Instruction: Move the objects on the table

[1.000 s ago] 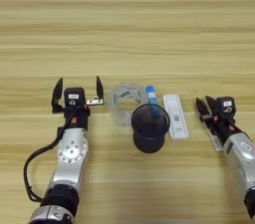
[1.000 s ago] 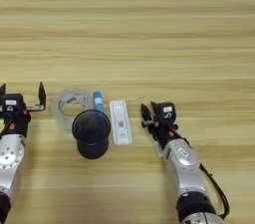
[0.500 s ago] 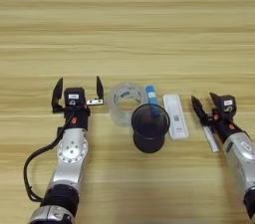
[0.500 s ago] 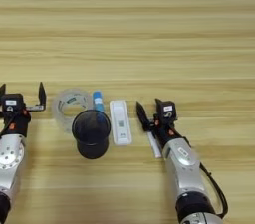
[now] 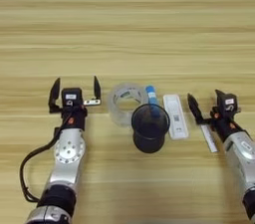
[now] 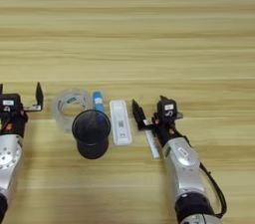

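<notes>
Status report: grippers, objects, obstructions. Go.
Left gripper open, parked left of tape roll. Right gripper open over flat white strip. Cup, blue tube, cassette untouched, clustered close.

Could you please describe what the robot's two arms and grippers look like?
Both arms are silver-grey metal segments with round joints and black collars. Each ends in a black block bearing a small white label and orange accents, carrying two thin black fingers: left gripper, right gripper. A black cable loops beside the left arm.
</notes>
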### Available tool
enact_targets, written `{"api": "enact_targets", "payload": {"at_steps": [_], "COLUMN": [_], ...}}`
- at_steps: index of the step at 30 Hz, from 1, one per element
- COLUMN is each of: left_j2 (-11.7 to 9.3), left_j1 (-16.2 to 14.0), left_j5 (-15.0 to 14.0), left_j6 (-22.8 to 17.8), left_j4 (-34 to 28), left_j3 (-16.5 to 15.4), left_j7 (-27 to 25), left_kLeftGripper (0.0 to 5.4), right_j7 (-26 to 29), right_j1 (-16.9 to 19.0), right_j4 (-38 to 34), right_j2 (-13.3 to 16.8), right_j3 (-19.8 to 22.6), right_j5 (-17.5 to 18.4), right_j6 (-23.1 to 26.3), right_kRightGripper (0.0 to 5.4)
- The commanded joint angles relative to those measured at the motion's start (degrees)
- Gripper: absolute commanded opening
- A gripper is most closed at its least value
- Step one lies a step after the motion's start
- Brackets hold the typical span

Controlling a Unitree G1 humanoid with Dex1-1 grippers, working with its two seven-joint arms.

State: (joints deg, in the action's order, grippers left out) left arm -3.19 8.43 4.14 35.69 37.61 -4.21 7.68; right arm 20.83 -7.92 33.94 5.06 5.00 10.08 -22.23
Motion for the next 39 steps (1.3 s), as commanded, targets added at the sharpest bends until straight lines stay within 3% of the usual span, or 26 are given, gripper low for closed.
{"api": "enact_targets", "payload": {"at_steps": [1, 15, 20, 24, 31, 36, 39], "left_j2": [-1.53, -2.51, -2.41, -2.1, -2.81, -4.44, -5.52], "left_j1": [-1.75, -3.77, -5.63, -9.45, -18.92, -25.99, -28.49], "left_j5": [-0.3, -1.06, -1.59, -1.88, -2.53, -3.56, -4.01], "left_j6": [-0.91, -1.59, -2.81, -4.07, -8.52, -11.37, -13.01], "left_j4": [-1.9, -4.66, -8.85, -14.0, -26.85, -34.65, -37.61], "left_j3": [-0.63, -1.4, -0.6, 0.09, 2.56, 4.18, 5.33], "left_j7": [-0.75, -2.3, -4.17, -5.8, -10.27, -14.63, -17.29], "left_kLeftGripper": [5.4, 5.4, 5.4, 5.4, 5.4, 5.4, 5.4], "right_j7": [-0.21, -1.53, -1.69, -1.79, -2.1, -3.18, -4.79], "right_j1": [2.68, 5.88, 6.18, 6.38, 6.94, 7.03, 6.84], "right_j4": [-4.48, -10.53, -11.46, -12.14, -13.34, -13.99, -14.49], "right_j2": [-1.33, -2.62, -2.75, -3.05, -3.55, -3.83, -3.7], "right_j3": [-0.52, -1.02, -0.91, -1.08, -1.25, -0.24, 0.94], "right_j5": [0.56, 0.69, 1.15, 1.23, 1.28, 1.5, 1.35], "right_j6": [0.65, 2.96, 3.67, 4.34, 4.97, 4.69, 3.62], "right_kRightGripper": [5.38, 5.38, 5.38, 5.38, 5.38, 5.38, 5.38]}}
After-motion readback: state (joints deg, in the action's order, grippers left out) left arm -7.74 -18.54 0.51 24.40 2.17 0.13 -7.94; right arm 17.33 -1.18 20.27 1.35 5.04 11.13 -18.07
